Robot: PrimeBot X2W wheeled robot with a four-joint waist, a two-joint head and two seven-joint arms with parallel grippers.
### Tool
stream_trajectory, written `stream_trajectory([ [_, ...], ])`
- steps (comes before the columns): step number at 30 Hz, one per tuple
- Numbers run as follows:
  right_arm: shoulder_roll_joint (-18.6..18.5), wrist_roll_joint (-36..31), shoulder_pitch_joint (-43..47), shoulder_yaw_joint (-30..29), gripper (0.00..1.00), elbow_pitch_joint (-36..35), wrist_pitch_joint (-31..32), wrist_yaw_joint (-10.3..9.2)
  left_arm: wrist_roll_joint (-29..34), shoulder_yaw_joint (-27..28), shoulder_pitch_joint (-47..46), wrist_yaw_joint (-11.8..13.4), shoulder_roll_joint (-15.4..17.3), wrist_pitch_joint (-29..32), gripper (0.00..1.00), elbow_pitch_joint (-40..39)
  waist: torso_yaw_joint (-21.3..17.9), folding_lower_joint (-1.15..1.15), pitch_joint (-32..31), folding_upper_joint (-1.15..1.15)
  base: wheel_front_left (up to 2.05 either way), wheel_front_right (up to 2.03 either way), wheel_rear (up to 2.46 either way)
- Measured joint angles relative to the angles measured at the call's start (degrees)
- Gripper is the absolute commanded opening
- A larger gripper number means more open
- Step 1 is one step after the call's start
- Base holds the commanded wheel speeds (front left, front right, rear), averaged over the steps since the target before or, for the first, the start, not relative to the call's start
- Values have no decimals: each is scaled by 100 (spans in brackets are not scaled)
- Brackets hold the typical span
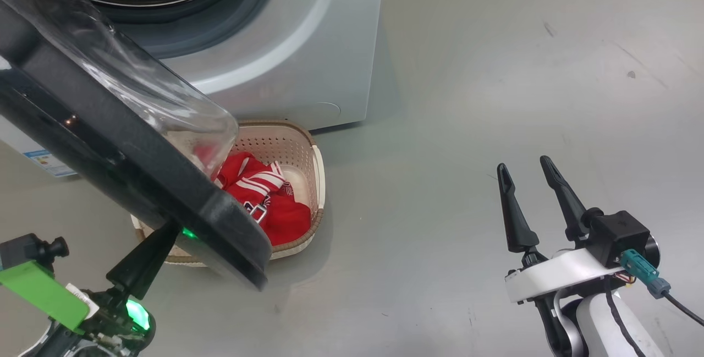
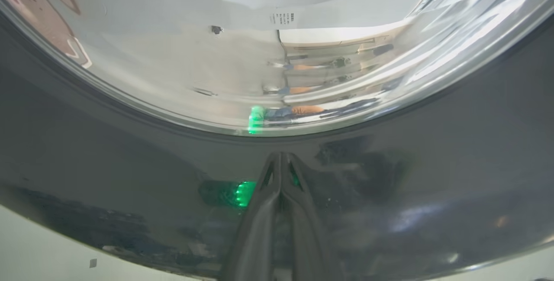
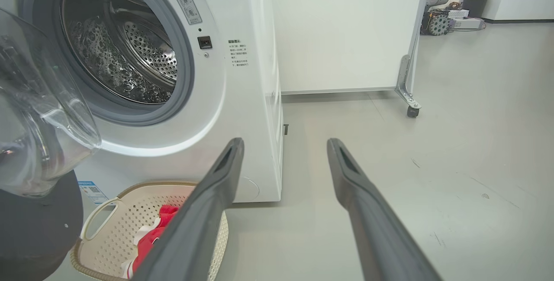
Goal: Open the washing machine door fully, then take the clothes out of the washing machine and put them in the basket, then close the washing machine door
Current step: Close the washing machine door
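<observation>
Four task items and two grippers, listed in turn.

Door [image 1: 137, 181]: round, black and glossy, with a clear glass bowl [image 1: 143, 93] at its centre.
- Position: half swung, across the left of the head view, overhanging the basket.
- Orientation: seen nearly edge-on. Its long line runs from upper left down to lower centre, and the bowl bulges toward the upper right, at the washer.
- Handling, as judged: stiff, hinged, fairly heavy and slick to the touch, and the glass is the part to spare. Better pushed than gripped, on the black ring near the free lower edge, far from the hinge.

Washer [image 1: 286, 43]: white, at the top of the head view. The drum [image 3: 130, 56] looks empty in the part that shows.

Clothes [image 1: 264, 197]: red with white stripes, heaped in the basket and partly hidden under the door. Soft, light and limp, a heap with no clear long axis.

Basket [image 1: 286, 145]: cream and perforated, on the floor [image 1: 467, 98] just before the washer, centre-left of the frame.

Left gripper [image 2: 281, 159]: fingers pressed together, clamped on nothing. The tips are at the door's outer black face, below the bowl. Contact looks likely but is not certain.

Right gripper [image 1: 523, 167]: fingers apart and empty, at the lower right of the head view. It is well apart from the door and basket and points up-frame.

Stage, as judged: unloading looks done, and closing the door is the step in hand. The risk is the fingertips sliding on the gloss.
</observation>
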Motion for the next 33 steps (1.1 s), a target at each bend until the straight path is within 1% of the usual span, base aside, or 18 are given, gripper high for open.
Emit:
stream_trajectory([
  [5,18,1,-83,3,100,1,-43,9,60,-27,-222,0,-13,-57,0,66,-158,0,87,0,0,0,0],
  [8,37,2,-93,1,100,0,-64,9,209,-44,-412,0,-18,-94,0,149,-250,0,171,0,0,0,0],
  [16,73,59,-242,-19,100,-12,-115,9,372,-12,-970,0,-20,-332,0,446,-503,0,478,0,0,0,0],
  [20,88,60,-328,-34,100,-20,-123,25,406,-16,-1360,3,-21,-452,0,569,-620,0,665,0,0,0,0],
  [25,119,63,-458,-47,100,-24,-174,46,638,-33,-1883,7,-16,-571,0,723,-759,0,901,0,0,0,0],
  [33,151,111,-580,-62,100,-24,-193,53,709,-29,-2702,66,32,-759,0,991,-948,0,1268,0,0,0,0],
])
